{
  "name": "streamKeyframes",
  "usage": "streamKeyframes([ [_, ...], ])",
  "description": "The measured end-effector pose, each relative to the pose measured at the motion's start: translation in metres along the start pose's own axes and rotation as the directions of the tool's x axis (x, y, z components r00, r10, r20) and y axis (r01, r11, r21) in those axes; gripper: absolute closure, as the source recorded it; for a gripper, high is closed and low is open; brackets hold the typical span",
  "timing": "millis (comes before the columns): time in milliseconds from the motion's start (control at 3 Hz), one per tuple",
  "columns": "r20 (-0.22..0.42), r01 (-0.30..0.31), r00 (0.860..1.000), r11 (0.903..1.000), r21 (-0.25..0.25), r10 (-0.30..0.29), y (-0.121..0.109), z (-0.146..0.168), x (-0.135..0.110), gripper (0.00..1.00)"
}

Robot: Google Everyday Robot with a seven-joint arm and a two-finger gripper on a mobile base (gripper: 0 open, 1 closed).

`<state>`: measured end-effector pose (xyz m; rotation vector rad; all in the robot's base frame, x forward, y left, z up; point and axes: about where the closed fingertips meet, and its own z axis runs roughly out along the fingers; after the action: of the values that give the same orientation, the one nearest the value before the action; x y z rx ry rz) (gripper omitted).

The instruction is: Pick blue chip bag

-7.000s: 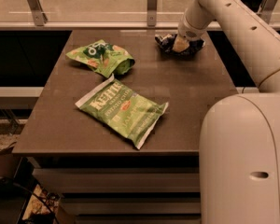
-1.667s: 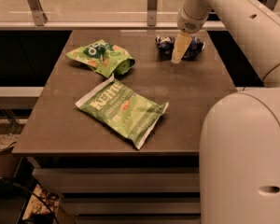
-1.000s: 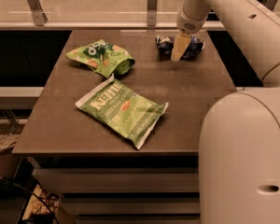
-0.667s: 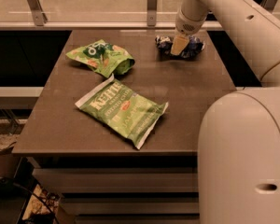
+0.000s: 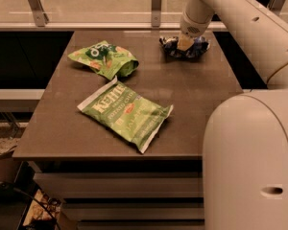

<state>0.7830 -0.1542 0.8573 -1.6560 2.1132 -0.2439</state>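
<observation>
The blue chip bag [image 5: 198, 47] sits at the far right corner of the brown table [image 5: 197, 97], crumpled, with its dark foil catching the light.

From where I stand, the nearest thing is the robot's big white body [image 5: 252, 162], which fills the near right side and covers that corner of the table. Just left of it, toward the front edge, a large green bag [image 5: 127, 113] with white lettering lies flat and turned at an angle. Its lower corner comes close to the table's front edge. Farther back and to the left lies a second green bag [image 5: 104, 59], the one with orange patches. It is folded over on itself and lies well apart from the blue one.

At the back, the white arm [image 5: 240, 18] comes in from the upper right and bends down over the far right corner. The gripper [image 5: 184, 43] points down at a slant and touches the top of the blue bag at about its middle (a tan tip shows against the foil). Whether it has a hold on the bag I cannot tell. Beyond the table's far edge runs a rail with metal posts [image 5: 156, 4].
</observation>
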Motion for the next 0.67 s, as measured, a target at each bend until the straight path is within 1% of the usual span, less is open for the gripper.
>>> streamKeyframes([
  [333, -0.001, 0.001, 1.0, 1.0, -0.005, -0.001, 0.0013, 0.0035, -0.0003, 1.0],
  [667, -0.001, 0.001, 1.0, 1.0, -0.005, -0.001, 0.0013, 0.0037, -0.0003, 1.0],
])
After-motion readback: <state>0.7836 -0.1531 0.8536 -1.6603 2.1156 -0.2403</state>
